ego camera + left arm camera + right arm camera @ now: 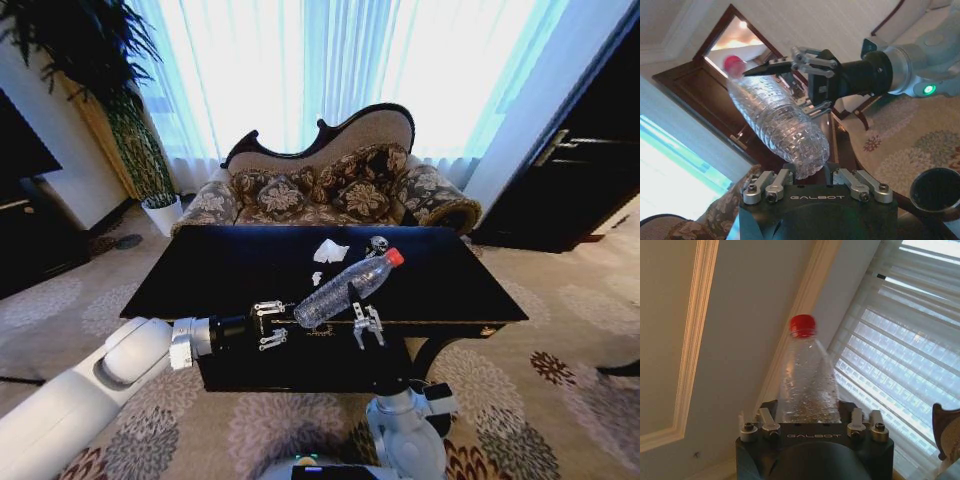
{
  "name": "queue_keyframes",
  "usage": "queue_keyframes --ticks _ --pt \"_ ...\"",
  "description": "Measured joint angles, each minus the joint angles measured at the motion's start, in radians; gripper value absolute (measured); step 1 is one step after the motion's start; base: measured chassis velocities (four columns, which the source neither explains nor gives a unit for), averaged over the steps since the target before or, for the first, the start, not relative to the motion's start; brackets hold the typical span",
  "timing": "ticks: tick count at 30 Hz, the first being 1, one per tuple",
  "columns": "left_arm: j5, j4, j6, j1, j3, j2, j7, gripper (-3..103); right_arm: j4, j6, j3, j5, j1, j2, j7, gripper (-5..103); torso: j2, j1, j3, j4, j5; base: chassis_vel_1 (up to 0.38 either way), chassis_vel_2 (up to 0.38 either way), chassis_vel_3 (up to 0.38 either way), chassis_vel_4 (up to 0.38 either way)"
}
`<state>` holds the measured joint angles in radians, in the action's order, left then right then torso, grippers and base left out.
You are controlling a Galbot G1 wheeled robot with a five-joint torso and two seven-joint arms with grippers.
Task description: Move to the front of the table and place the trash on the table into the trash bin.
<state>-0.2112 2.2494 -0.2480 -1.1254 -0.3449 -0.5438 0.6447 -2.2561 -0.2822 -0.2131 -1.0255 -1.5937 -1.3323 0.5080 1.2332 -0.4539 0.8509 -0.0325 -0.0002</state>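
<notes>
A clear ribbed plastic bottle (pixel 345 288) with a red cap hangs tilted over the front edge of the glossy black table (pixel 220 270). My right gripper (pixel 357 300) is closing on its middle; in the right wrist view the bottle (pixel 807 385) stands up between the fingers. My left gripper (pixel 283 322) is shut on the bottle's base (pixel 807 162). On the tabletop lie a crumpled white tissue (pixel 330 250), a tiny white scrap (pixel 317 278) and a small shiny piece (pixel 377 243). The round dark mouth of the trash bin (pixel 935 192) shows low, beyond the left gripper.
An ornate patterned sofa (pixel 330 185) stands behind the table, before bright curtains. A potted plant (pixel 130 120) is at the back left, a dark door (pixel 580 170) at the right. Patterned carpet (pixel 560 330) surrounds the table.
</notes>
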Motion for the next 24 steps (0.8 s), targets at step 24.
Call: queue_keyframes --ticks 24 --pt "-0.011 0.041 0.005 -0.204 -0.218 -0.155 -0.035 33 0.052 -0.019 -0.087 -0.017 0.026 0.011 0.050 22 0.000 0.000 0.000 -0.0002 0.0003 0.000 0.000 0.000 0.000"
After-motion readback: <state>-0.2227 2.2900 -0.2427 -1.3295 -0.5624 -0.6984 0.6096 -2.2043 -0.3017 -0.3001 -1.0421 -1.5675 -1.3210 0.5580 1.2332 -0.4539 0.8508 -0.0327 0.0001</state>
